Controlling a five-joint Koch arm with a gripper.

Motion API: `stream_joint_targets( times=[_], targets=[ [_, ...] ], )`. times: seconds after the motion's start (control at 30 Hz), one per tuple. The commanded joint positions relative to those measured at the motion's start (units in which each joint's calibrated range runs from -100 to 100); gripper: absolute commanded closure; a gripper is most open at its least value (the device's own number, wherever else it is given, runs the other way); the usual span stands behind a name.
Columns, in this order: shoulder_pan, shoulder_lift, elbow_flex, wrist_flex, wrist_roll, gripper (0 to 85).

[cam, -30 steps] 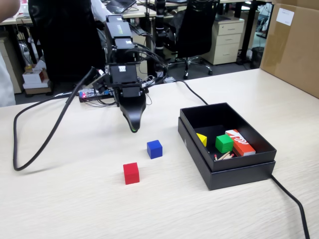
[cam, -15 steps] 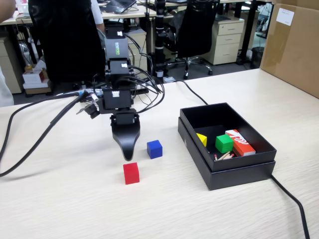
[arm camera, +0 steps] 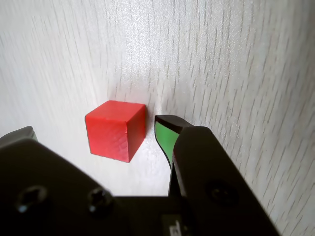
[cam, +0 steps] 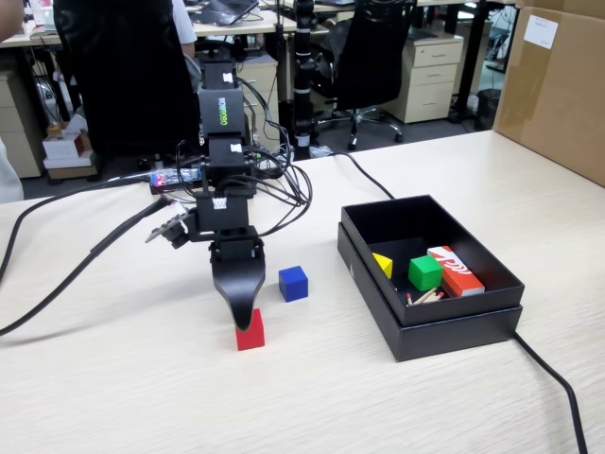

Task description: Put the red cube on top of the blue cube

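Red cube: small solid cube (cam: 250, 331), bright red, plain matte faces, sharp edges; it rests flat on the pale wood-grain table (cam: 113, 378), in front of the arm in the fixed view. In the wrist view the cube (arm camera: 115, 130) shows its top and two side faces.
Blue cube: deep blue, matte, about the same size as the red one (cam: 293, 283); it sits on the table behind and to the right of the red cube in the fixed view, apart from it, between the arm and the black box.
Gripper: (cam: 245, 317) points down over the red cube. In the wrist view the gripper (arm camera: 96, 135) has its jaws apart, one on each side of the red cube. The green-padded fingertip (arm camera: 165, 135) is just beside the cube's right face; contact cannot be confirmed. The other tip (arm camera: 19, 133) stands clear of the cube on the left.
Black box: open, shallow, rectangular (cam: 430, 331), on the table right of the blue cube.
Box contents: a green cube (cam: 424, 272), a yellow block (cam: 383, 265), a red-orange and white rectangular box (cam: 455, 270), and some thin sticks (cam: 425, 296).
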Motion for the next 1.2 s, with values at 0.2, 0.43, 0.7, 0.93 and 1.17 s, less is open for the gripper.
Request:
stream_joint_targets(
  times=[0.2, 0.43, 0.7, 0.93, 1.17],
  targets=[
    [0.1, 1.8, 6.6, 0.8, -0.3, 38.7],
    [0.3, 3.6, 6.8, 0.8, -1.2, 39.5],
    [0.3, 4.0, 6.7, 0.7, -1.7, 49.1],
    [0.5, 4.6, 6.6, 0.1, -1.8, 54.8],
    [0.5, 5.1, 6.4, 0.1, -1.8, 57.5]
  ],
)
